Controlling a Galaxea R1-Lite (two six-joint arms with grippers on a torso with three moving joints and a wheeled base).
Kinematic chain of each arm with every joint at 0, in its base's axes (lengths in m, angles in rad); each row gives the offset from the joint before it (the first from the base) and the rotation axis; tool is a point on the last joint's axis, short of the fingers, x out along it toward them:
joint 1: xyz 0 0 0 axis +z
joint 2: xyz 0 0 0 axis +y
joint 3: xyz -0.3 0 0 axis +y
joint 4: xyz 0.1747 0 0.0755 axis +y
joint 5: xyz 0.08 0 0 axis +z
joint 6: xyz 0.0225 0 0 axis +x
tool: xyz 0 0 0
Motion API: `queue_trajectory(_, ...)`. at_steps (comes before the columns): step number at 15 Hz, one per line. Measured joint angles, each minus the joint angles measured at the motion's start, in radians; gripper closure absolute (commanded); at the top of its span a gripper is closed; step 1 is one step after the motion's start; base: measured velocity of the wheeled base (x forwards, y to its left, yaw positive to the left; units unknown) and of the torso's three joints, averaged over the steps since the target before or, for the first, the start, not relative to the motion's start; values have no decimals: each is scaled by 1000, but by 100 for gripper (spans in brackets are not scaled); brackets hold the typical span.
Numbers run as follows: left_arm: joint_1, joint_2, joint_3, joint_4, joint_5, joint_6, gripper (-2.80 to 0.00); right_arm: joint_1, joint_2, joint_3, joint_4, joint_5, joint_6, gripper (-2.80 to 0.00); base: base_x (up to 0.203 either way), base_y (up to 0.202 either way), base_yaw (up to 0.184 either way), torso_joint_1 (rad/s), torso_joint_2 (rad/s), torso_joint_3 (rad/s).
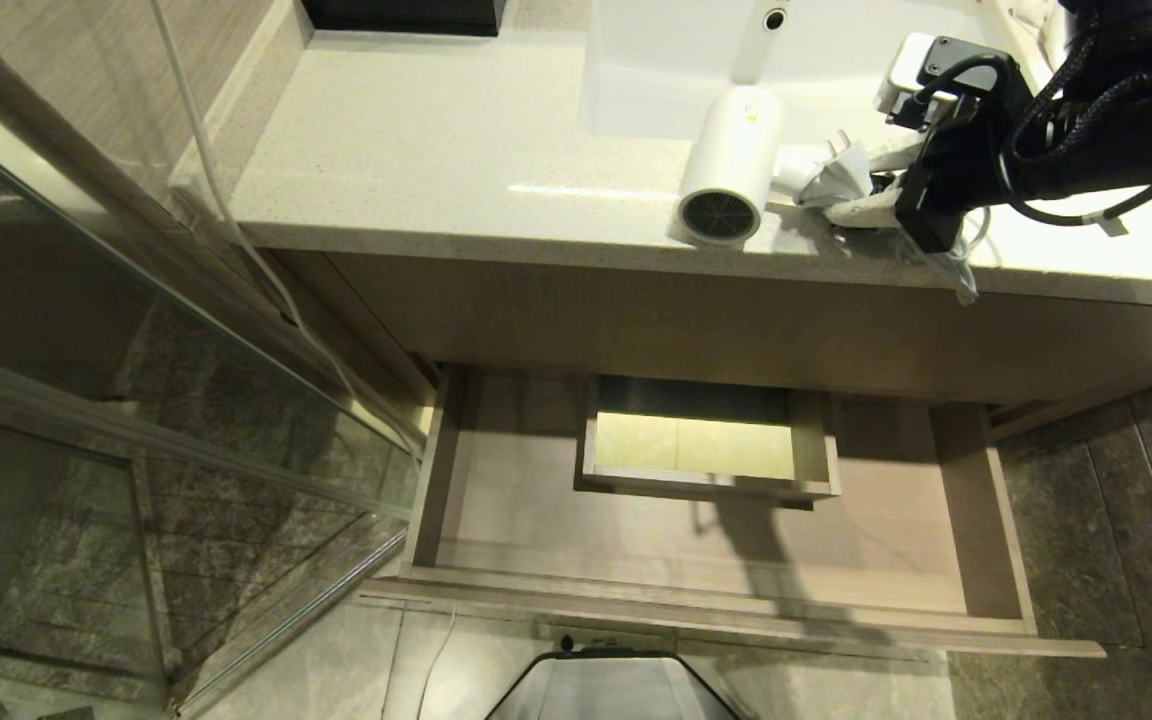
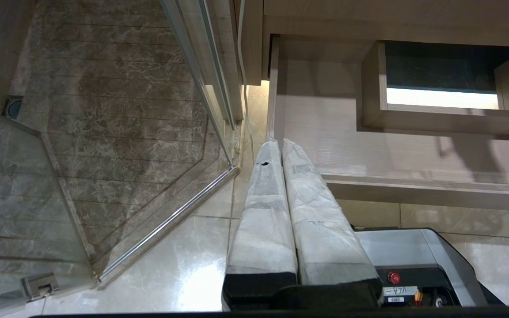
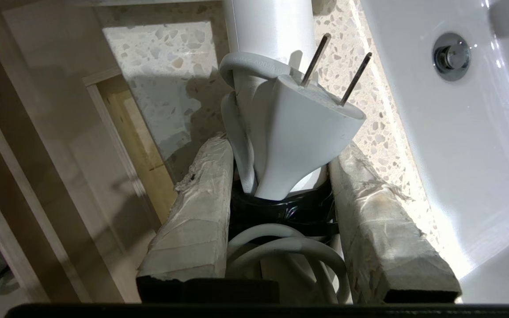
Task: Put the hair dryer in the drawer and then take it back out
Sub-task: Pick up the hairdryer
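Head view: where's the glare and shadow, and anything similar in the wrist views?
Head view: a bright streak of glare on the countertop left of the hair dryer, and an arm shadow across the drawer floor. Left wrist view: strong floor sheen beside the left hand. Right wrist view: blown-out highlight along the sink rim; the plug between the right hand fingers stays sharp.

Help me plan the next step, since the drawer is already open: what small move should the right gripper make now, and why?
Probably lift. The right gripper has its fingers on either side of the hair dryer's bundled cord and plug on the counter, and the drawer stands open below. Raising it slightly would test the hold.
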Motion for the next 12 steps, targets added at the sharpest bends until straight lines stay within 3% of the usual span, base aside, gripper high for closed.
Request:
queue_trajectory(8, 0, 0, 0, 0, 0, 0, 0, -21, -32, 2, 36, 6, 8, 0, 0, 0, 0, 0, 0, 0)
queue_trajectory(12, 0, 0, 0, 0, 0, 0, 0, -36, -50, 1, 43, 7, 76, 0, 0, 0, 0, 0, 0, 0)
